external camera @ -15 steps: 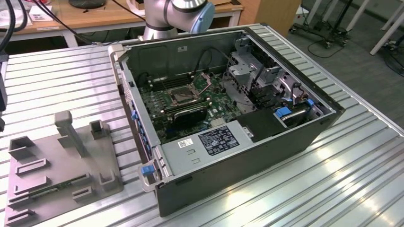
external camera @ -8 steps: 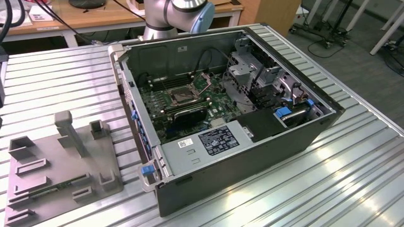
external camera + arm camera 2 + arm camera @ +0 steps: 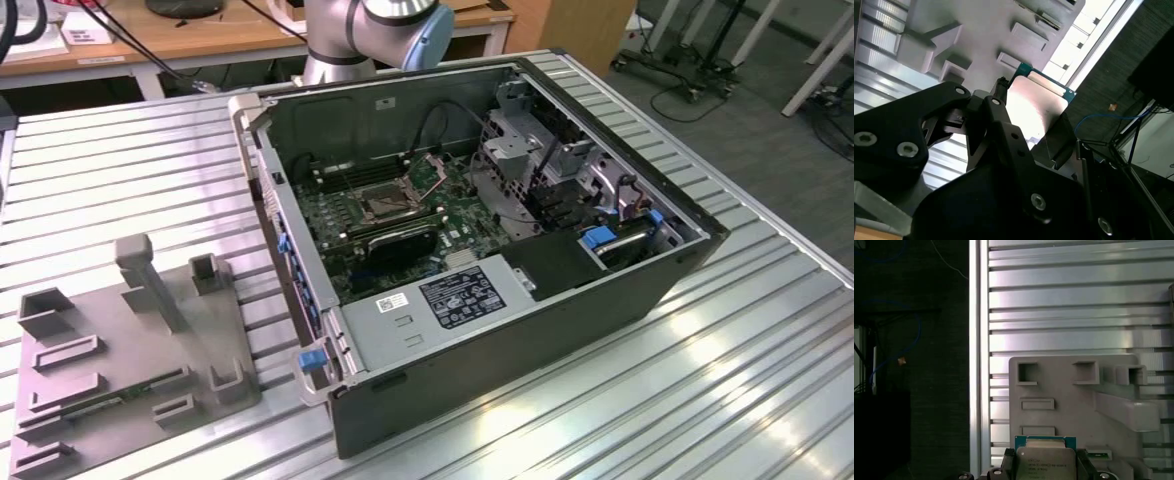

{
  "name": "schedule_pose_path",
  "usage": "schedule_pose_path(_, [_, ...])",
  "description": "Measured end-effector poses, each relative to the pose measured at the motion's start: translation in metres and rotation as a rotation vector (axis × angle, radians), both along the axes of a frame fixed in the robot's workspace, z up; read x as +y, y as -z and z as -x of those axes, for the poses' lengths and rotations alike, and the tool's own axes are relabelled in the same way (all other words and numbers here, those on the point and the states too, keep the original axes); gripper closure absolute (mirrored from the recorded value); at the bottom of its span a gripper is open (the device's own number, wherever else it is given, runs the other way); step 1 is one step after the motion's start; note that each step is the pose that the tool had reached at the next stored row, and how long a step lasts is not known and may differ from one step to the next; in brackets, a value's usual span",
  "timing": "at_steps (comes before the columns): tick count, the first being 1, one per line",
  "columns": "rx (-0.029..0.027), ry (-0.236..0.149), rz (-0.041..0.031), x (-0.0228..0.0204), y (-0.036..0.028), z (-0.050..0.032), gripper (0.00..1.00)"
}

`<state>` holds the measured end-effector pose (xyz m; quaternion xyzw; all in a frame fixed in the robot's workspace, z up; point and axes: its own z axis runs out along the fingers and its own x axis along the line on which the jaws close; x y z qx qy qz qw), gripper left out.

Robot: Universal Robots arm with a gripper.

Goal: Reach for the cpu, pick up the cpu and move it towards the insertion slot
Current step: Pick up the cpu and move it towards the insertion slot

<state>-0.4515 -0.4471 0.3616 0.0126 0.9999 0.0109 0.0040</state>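
The cpu (image 3: 1045, 462) is a flat square chip with a silvery top and a green rim. It sits between my gripper's (image 3: 1045, 471) dark fingers, which are shut on its two opposite edges. In the second wrist view the cpu (image 3: 1040, 102) shows its bright metal face, held by the gripper (image 3: 1029, 112) above the gray plastic tray (image 3: 979, 30). The insertion slot (image 3: 387, 206) is a square metal-framed socket on the green board inside the open computer case (image 3: 534, 330). The arm's lower joints (image 3: 374, 30) stand behind the case.
The gray tray (image 3: 120, 340) with raised blocks and recesses lies on the ribbed metal table (image 3: 721, 380), at the exterior view's left of the case. A thin green memory stick (image 3: 114, 397) rests in the tray. The table's edge (image 3: 979, 365) borders dark floor.
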Motion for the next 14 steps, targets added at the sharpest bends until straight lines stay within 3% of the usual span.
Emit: schedule_pose_path(14, [0.0, 0.0, 0.0, 0.0, -0.0139, 0.0, 0.45])
